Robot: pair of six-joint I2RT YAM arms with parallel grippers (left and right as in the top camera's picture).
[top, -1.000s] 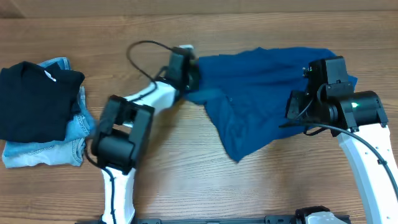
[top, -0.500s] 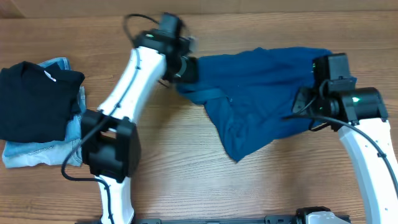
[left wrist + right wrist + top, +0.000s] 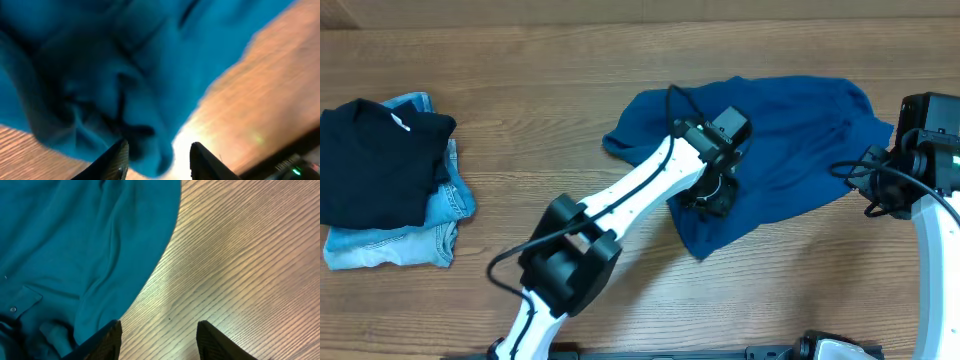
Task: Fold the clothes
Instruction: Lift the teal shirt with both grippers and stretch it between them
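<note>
Teal shirt (image 3: 790, 130) lies partly folded on the worktop (image 3: 620, 60), one flap still sticking out; left hand (image 3: 157, 160) and right hand (image 3: 159, 340) gape empty.

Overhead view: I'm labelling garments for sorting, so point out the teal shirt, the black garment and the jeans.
teal shirt (image 3: 800, 130): overhead view, flat middle of the fabric.
black garment (image 3: 375, 165): overhead view, middle of its top face.
jeans (image 3: 390, 248): overhead view, strip showing below the black garment.
</note>
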